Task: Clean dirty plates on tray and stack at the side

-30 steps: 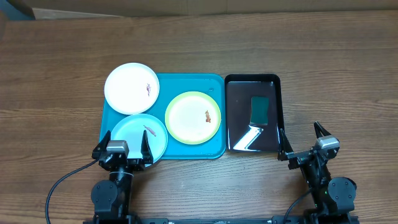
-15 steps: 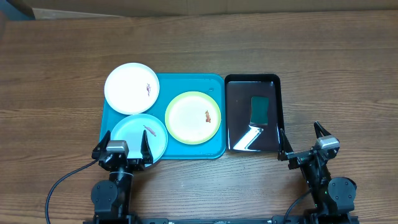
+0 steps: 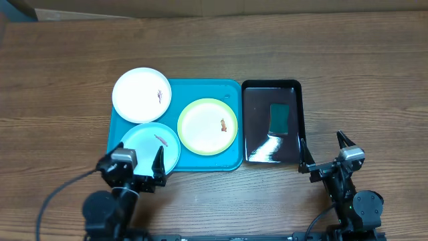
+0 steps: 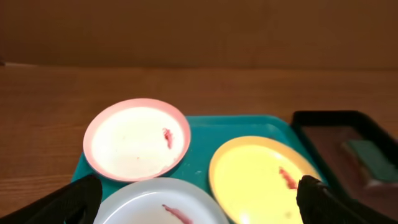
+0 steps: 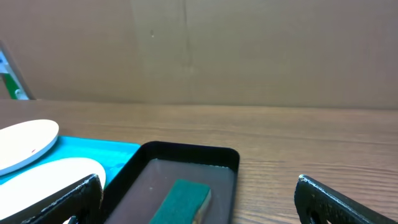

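Left gripper, lower left, I hold wide open and empty; right gripper, lower right, likewise. White plate, pale blue plate and green-rimmed plate rest on the turquoise tray, left of centre.

both arms black, round joints; grey wrist blocks; black tapered end effector fingers; black cable.

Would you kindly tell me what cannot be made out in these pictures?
- Left wrist view: the nearest plate is cut off by the bottom edge.
- Right wrist view: the green block in the black bin is cut off by the bottom edge.
- Overhead: the food bits are too small to identify; the left arm is blurred.
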`<state>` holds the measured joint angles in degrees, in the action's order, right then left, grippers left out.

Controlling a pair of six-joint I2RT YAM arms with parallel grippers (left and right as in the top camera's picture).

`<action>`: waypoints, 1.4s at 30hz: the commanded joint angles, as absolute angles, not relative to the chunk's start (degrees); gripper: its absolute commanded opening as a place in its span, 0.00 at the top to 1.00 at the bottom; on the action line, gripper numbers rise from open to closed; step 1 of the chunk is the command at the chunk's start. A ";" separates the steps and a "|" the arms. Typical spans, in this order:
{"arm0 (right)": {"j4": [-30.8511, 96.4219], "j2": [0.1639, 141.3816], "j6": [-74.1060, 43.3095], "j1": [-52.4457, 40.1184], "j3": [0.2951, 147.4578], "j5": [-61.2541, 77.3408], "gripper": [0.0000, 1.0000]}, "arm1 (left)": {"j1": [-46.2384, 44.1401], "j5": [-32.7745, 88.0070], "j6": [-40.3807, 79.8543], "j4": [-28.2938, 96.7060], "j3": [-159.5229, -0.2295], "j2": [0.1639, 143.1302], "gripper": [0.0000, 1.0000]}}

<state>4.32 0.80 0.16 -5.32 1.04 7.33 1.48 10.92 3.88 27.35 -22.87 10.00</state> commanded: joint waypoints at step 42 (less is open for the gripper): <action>74.11 89.67 -14.06 -9.30 89.21 11.27 0.22 | -2.66 17.26 8.58 57.56 -70.41 92.47 0.45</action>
